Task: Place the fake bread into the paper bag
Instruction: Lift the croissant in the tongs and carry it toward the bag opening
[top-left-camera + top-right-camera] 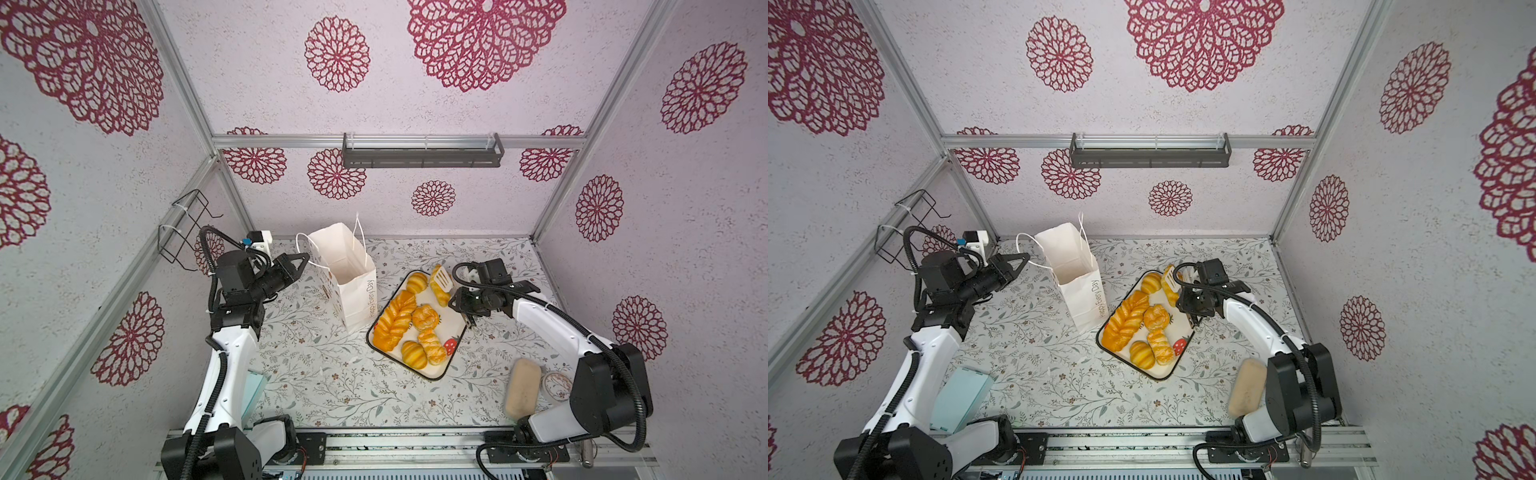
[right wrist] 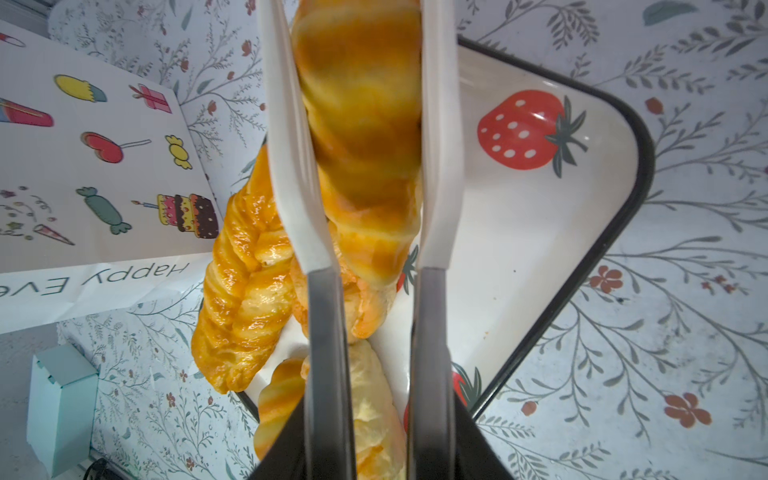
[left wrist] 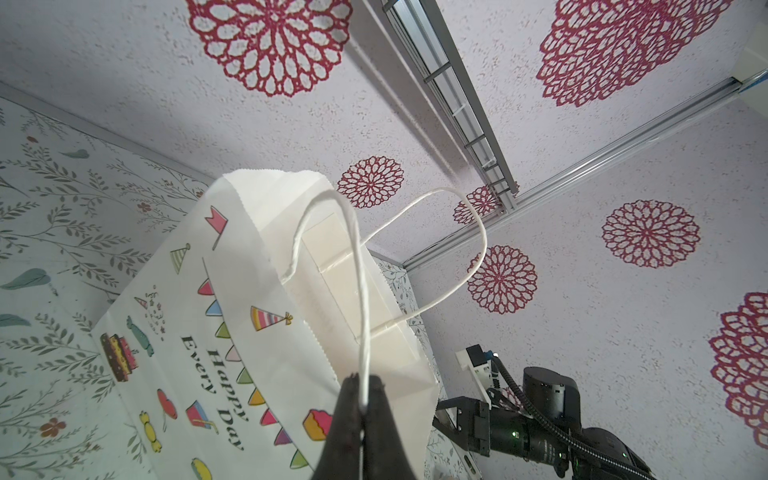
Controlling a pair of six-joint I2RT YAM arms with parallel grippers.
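One piece of the fake bread (image 2: 361,145), a ridged golden pastry, is sitting clamped between the two white blades of a pair of tongs (image 2: 291,166), and in a top view it is hanging over the far end of the white strawberry-print tray (image 1: 436,376); whether its lower end is clearing the tray cannot be told. The right gripper (image 2: 378,415) is squeezing the grey handles of the tongs, its jaws drawn in narrow around them. Five more pieces are lying on the tray: the long braided loaf (image 1: 395,322) along the side nearest the bag, a round roll (image 1: 424,318) touching it, a ridged croissant (image 1: 417,282) at the far end near the held piece, and two more (image 1: 424,353) lying together at the near end. The paper bag (image 1: 353,299) is standing upright with its mouth open just beside the tray, on the left of it, its lettered side facing the bread. The left gripper (image 3: 365,405) is pinching one white cord handle (image 3: 357,270) of the bag with its jaws fully together, holding it out away from the mouth. Further out on the flowered table (image 1: 332,382), a pale beige block (image 1: 521,388) is lying near the right arm's base and a teal box (image 1: 961,395) is resting by the left arm's base.
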